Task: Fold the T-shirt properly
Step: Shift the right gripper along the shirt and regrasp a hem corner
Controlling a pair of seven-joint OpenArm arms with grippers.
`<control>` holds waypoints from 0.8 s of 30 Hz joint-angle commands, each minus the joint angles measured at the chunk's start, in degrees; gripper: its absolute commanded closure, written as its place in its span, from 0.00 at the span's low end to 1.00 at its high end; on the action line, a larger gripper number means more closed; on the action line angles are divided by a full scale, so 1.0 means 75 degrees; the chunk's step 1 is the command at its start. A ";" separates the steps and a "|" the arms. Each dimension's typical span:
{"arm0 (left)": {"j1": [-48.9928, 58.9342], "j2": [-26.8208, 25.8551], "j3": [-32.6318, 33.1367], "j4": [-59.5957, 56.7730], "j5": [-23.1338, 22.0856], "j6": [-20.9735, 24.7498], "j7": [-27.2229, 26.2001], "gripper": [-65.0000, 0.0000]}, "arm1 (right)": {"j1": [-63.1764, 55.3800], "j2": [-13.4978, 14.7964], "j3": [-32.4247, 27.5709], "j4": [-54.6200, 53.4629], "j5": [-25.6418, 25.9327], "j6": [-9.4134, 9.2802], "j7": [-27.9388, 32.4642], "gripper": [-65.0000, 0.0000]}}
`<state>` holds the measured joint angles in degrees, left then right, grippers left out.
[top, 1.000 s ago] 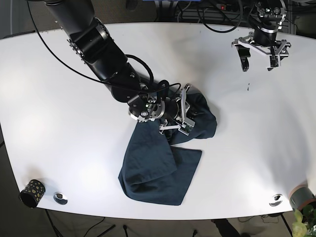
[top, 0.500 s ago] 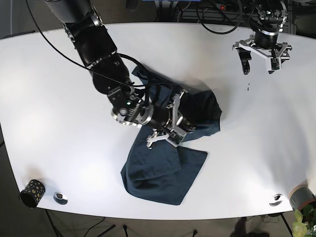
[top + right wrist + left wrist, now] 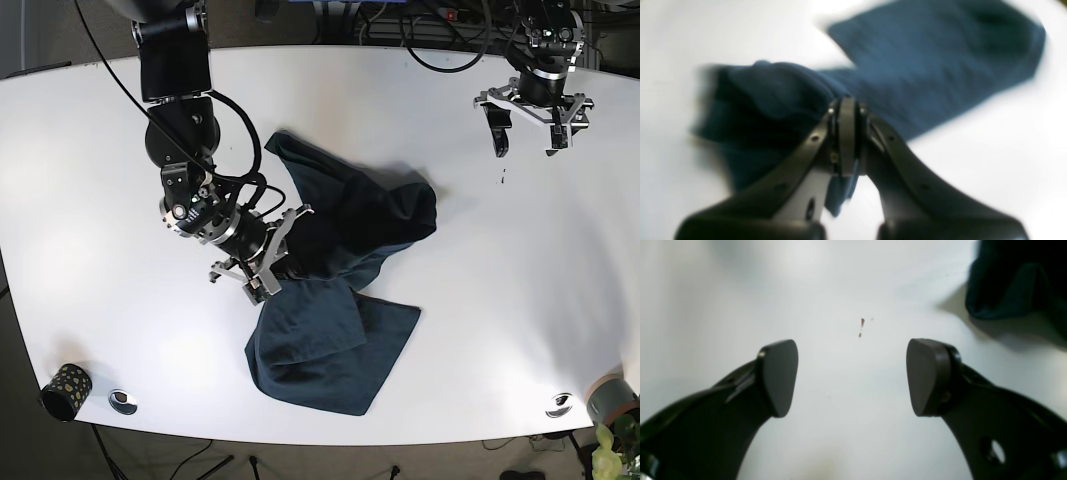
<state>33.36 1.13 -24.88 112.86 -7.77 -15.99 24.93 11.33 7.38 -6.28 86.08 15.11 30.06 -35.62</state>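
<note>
From the left wrist camera, the left gripper hangs over the bare white table with its two dark fingers spread wide and nothing between them. A tiny red-brown speck sits on the table ahead of it, and one lump of the dark blue cotton T-shirt shows in the top right corner, well apart from the fingers. At the right wrist camera the picture is blurry, but the right gripper has its fingers pressed tight together on a bit of the shirt, and blue cloth hangs out below them. More of the shirt lies flat on the table beyond. Up in the base view, the shirt is near the middle of the table in a messy heap, with one part bunched up high and one flap spread out low and near the front edge. The right gripper pinches the cloth at the left side of the heap. The left gripper waits far off near the back corner. I think the job is only starting, because the shirt needs to be flat first. To do this step well, the right arm should pull slowly and low so the cloth slides out smooth. The left arm could come over and hold the other side so the heap does not drag along.
</note>
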 commanded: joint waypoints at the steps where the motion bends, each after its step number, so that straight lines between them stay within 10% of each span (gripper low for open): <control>1: -0.0200 -0.0121 -0.0005 0.0138 -0.0048 0.0004 0.0187 0.28 | 0.0335 -0.0040 0.0058 -0.0207 0.0159 0.0088 0.0265 1.00; 6: -0.0411 -0.0121 -0.0029 0.0138 -0.0048 0.0004 0.0832 0.28 | 0.0441 -0.0028 0.0047 -0.0770 0.0171 0.0088 0.0277 0.91; 14: -0.0563 -0.0121 -0.0040 0.0138 -0.0048 0.0004 0.0937 0.28 | 0.0066 -0.0040 0.0023 0.0109 0.0183 0.0100 0.0265 0.40; 24: -0.0575 -0.0121 -0.0040 0.0138 -0.0048 0.0004 0.0937 0.28 | -0.0310 0.0101 -0.0750 0.1105 0.0183 0.0100 0.0230 0.32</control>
<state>29.04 0.58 -25.04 112.86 -7.77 -16.08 33.19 7.88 7.55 -10.00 92.95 15.44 30.41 -35.18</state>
